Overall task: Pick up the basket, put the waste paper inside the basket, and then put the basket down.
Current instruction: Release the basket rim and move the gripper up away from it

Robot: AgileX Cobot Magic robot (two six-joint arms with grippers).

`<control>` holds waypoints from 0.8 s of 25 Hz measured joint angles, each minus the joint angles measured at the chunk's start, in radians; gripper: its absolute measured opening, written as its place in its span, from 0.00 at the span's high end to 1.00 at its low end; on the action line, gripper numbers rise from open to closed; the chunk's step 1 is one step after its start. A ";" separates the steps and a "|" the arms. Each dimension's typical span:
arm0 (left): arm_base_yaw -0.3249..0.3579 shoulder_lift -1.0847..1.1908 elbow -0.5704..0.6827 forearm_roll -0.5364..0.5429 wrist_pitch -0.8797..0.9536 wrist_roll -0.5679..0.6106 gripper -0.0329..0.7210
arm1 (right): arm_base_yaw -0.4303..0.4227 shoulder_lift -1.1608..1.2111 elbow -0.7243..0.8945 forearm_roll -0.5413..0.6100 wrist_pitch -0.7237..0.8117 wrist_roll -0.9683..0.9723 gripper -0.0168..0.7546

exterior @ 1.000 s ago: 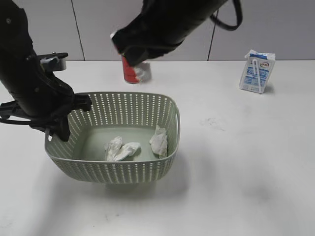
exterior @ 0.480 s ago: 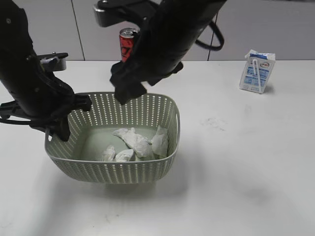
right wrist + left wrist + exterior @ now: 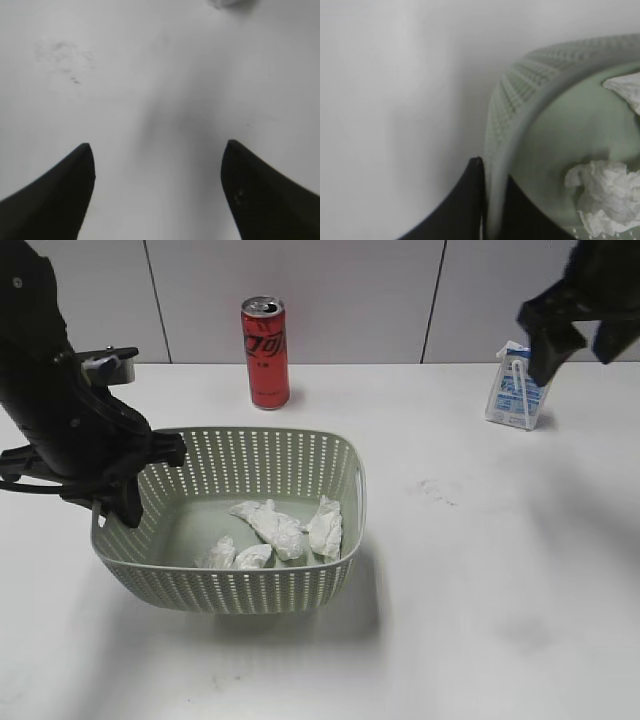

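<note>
With the waste paper [image 3: 272, 530] lying inside the basket [image 3: 300, 585], my left gripper [image 3: 492, 200] pinching its left rim and my right gripper [image 3: 157, 195] spread empty, I judge setting the basket down gently comes next

Lab-like test bench; bare white table [image 3: 480, 570], grey panelled wall [image 3: 360, 290]

red can [image 3: 265, 352] upright, far edge | blue-white carton [image 3: 520, 388] upright, far right | white table [image 3: 480, 570]
</note>
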 joint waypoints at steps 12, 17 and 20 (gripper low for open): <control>0.000 0.000 0.000 0.000 -0.008 0.000 0.96 | -0.157 -0.350 0.247 0.121 -0.027 -0.034 0.21; 0.000 0.000 0.000 -0.001 -0.031 0.000 0.96 | -0.157 -0.660 0.521 0.135 -0.089 -0.038 0.21; 0.000 0.012 -0.024 -0.001 -0.027 0.000 0.96 | -0.157 -0.861 0.689 0.130 -0.122 -0.038 0.21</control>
